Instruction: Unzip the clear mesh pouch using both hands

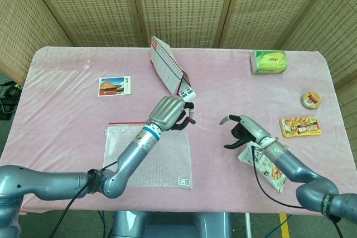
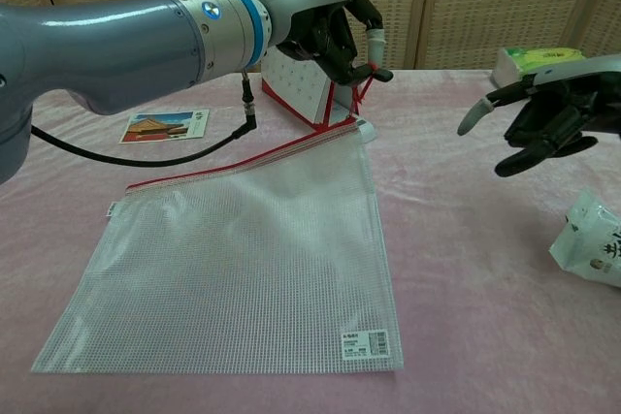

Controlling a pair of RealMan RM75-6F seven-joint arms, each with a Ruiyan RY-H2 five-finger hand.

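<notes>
The clear mesh pouch (image 2: 243, 259) with a red zip edge lies flat on the pink cloth, its top right corner raised. My left hand (image 2: 335, 31) pinches the red zip pull cord (image 2: 361, 94) above that corner. In the head view the left hand (image 1: 170, 112) sits over the pouch (image 1: 148, 151) at its upper right. My right hand (image 2: 548, 118) hovers to the right of the pouch with its fingers apart and nothing in it. The head view shows this right hand (image 1: 241, 131) a short way from the left one, not touching the pouch.
A desk calendar (image 1: 170, 73) stands just behind the left hand. A snack bag (image 1: 268, 165) lies under the right forearm. A postcard (image 1: 115, 86), a green tissue pack (image 1: 269, 62), a round tin (image 1: 311, 100) and an orange packet (image 1: 300, 127) lie farther off.
</notes>
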